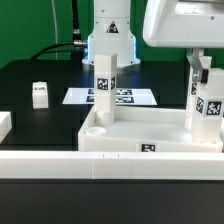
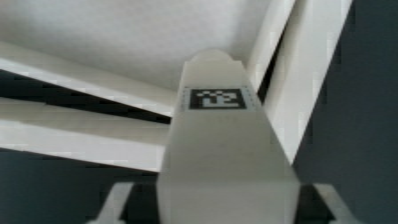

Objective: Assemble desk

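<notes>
fingers [image 2: 128,203]: one on each side of the leg [image 2: 217,130], right up close near its top. Honestly can't tell if they're pinching it or just hugging it.
gripper [image 2: 221,206]: pointing straight down over that leg, over at the exterior view's right.
leg: upright, tag facing the exterior camera, at the tabletop [image 1: 150,136] corner on the exterior view's right. Can't see if it's seated in a socket.
tabletop: lying open side up like a tray, just behind the rail [image 1: 110,163].
second leg [image 1: 104,85]: upright too, at the tabletop corner on the exterior view's left.
loose leg [image 1: 39,95]: on the black table, well apart from the tabletop, further to the exterior view's left.
marker board [image 1: 128,97]: flat on the table behind the tabletop.
</notes>
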Robot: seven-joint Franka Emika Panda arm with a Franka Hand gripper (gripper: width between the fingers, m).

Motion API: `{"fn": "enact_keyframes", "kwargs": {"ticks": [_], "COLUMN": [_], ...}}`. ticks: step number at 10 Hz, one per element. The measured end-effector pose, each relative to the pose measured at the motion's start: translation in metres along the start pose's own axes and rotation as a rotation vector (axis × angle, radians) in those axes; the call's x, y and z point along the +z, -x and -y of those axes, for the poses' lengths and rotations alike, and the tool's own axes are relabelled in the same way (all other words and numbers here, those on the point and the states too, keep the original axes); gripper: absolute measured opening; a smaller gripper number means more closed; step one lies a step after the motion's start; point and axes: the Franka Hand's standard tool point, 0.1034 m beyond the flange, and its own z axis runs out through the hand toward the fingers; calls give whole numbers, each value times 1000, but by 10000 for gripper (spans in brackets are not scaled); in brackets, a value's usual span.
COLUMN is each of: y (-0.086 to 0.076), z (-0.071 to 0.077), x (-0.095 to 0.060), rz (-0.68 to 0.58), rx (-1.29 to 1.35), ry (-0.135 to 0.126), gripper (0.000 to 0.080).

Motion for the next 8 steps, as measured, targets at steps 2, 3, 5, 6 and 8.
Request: {"fn": "enact_keyframes", "kwargs": {"ticks": [2, 3, 5, 6, 8], "y": [0, 0, 2, 2, 4], "z": [0, -1, -3, -8, -19], "x": [0, 0, 1, 1, 1], "rz": [0, 0, 2, 3, 2], "rx": [121, 212, 453, 509, 689], "ry": [-1, -6, -15, -10, 2], "gripper": [291, 291, 291, 291, 294]}}
